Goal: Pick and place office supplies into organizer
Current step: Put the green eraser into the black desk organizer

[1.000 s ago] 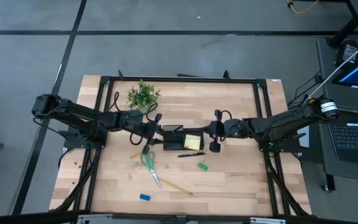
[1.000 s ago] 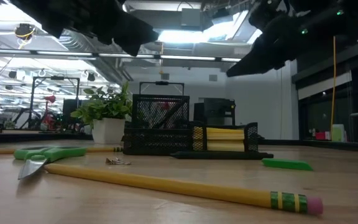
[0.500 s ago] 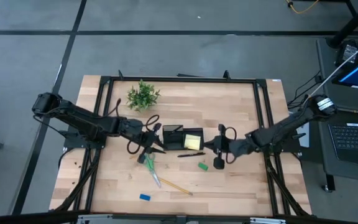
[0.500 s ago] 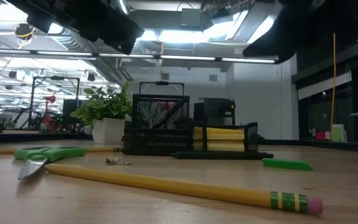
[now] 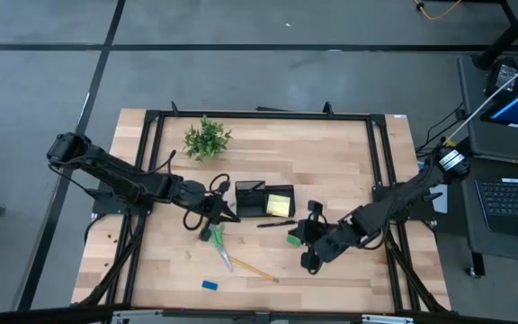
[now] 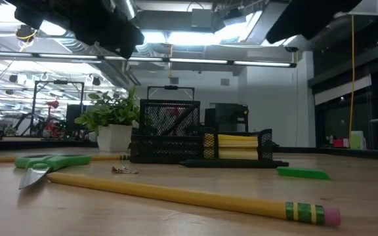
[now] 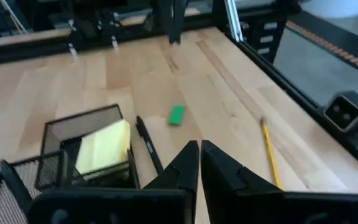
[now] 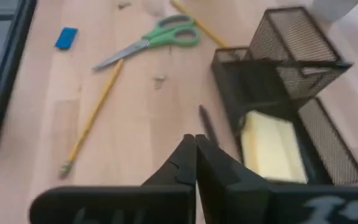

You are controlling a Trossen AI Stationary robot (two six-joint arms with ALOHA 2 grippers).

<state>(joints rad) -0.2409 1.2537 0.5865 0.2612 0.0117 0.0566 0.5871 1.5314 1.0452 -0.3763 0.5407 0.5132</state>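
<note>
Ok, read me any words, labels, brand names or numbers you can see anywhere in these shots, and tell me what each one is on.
None can be read.
The sticky-note pad in the organizer has a blank top sheet.
The pencil shows no readable print.
The laptop beside the table is too small to read.

Sticky pad [image 5: 279, 205] in organizer [image 5: 252, 200]; pen [image 5: 275, 223] just in front.

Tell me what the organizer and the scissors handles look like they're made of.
The organizer looks like black wire mesh, probably coated metal: you can see through its gridded walls. The scissors have smooth, even green handles, likely moulded plastic, and grey blades that look like bare metal.
</note>
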